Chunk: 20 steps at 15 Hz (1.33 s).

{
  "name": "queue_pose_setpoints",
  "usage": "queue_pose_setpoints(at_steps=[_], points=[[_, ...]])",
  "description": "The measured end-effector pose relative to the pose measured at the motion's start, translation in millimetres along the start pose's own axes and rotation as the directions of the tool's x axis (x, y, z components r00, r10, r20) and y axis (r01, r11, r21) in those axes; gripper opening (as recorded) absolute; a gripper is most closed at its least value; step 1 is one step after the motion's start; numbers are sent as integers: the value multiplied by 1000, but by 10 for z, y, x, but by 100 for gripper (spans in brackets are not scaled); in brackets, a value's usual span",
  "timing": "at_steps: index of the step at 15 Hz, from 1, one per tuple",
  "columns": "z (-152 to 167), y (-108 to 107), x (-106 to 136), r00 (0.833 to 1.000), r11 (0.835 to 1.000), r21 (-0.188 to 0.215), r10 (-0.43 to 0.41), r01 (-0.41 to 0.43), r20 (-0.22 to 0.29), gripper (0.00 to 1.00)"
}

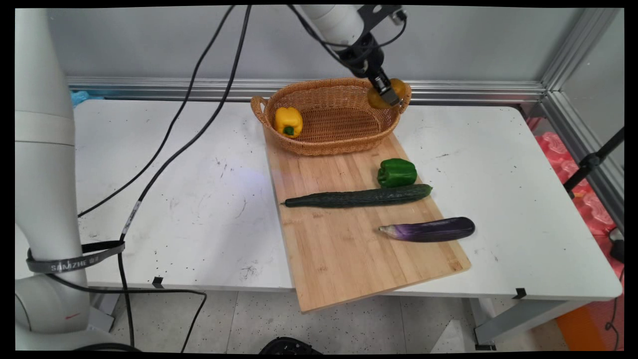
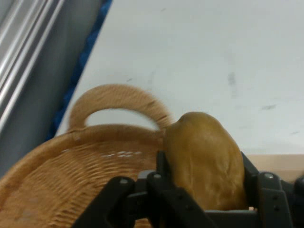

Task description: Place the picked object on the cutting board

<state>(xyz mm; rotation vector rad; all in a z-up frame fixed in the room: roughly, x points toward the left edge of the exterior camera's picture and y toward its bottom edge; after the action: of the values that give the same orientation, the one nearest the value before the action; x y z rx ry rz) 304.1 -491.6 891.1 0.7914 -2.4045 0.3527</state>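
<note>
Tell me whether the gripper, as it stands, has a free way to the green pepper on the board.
Probably not yet: the gripper is shut on a potato over the basket rim. The green pepper itself lies uncovered on the board, touching the cucumber only on its near side.

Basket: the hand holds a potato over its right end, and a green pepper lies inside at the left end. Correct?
Not quite. The pepper in the basket is yellow, as the main view shows; the hand does hold a potato over the right end.
</note>
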Motion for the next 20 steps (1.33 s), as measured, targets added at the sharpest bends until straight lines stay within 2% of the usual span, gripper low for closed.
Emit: queue_pose_setpoints(at_steps=[3,6,8,12,20], points=[[-231,278,113,1000,999,-36,-10,10,0,0],[-397,545,79,1000,997,-73,-6,6,8,0],[-489,724,-15,1000,996,-95,1,1,22,0],[-568,951,-243,999,993,-117,14,-8,47,0],[-536,1353,-665,997,986,-163,43,-32,69,0]])
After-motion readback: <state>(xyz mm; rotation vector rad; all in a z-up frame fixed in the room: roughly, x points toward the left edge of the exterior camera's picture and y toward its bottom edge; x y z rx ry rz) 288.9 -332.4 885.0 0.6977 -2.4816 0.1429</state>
